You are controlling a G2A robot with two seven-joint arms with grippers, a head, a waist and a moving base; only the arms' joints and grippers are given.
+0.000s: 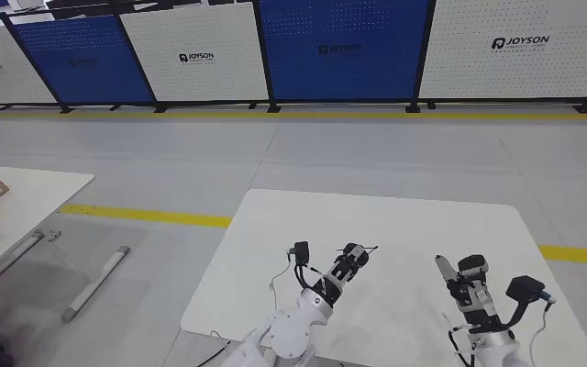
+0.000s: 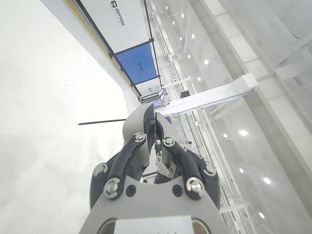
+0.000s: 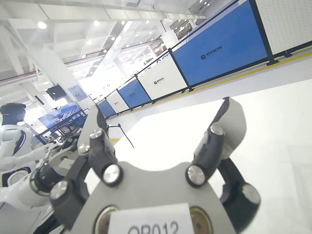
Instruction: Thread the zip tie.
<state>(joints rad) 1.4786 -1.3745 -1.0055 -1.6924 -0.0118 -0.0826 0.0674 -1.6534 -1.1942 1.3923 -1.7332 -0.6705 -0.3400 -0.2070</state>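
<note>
While the left claw (image 2: 154,122) pinches the black zip tie (image 2: 102,122) above the white worktop (image 2: 48,74), the right claw (image 3: 162,115) stands released, jaws spread wide.

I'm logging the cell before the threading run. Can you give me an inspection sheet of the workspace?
Surface: white table, plain top with rounded corners.
Job's things: black zip tie, its thin tail sticking out sideways from the left gripper over the table.
Clutter: nothing seen.
Grippers: left gripper shut on the zip tie; right gripper open, holding nothing.
Cables: thin black leads loop beside the arms' wrists, none across the zip tie.
Surroundings: blue and white pegboard panels, yellow floor line, second white table.
</note>
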